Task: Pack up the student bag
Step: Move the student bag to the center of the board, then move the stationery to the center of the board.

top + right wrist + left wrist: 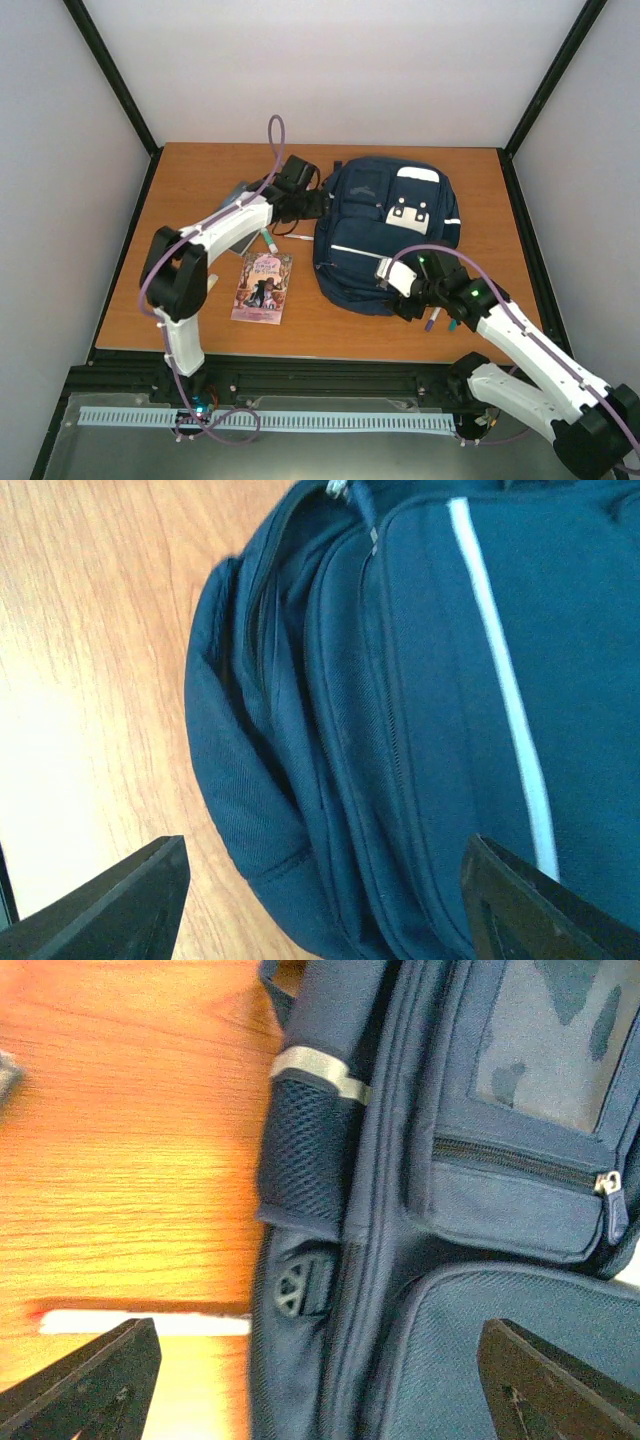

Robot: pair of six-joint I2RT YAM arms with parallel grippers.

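The large navy blue fabric student bag with thin white stripes lay flat, front pockets up, on the centre-right of the orange-brown wooden table. No compartment was clearly open, and nothing loose seemed to be inside yet. The step in hand looked like the approach to opening the bag, with packing itself not begun. The left gripper hung at the bag's left flank, over its dark mesh side pocket, jaws spread wide and empty. The right gripper hovered over the bag's near right corner, fingers likewise apart and holding nothing. The next move probably called for one arm to pin the fabric while the other found a zip pull and drew it along the seam. Outward from the bag lay a thin paperback with an illustrated pinkish cover, a green-capped marker, a slim white pen, and purple and green pens close by the right arm. A dark grey flat object sat partly under the left arm, and its kind could not be told. Whether the dark fold along the bag's edge in the right wrist view was an open zip or only a crease was unclear. The bag's straps and back were hidden beneath it.
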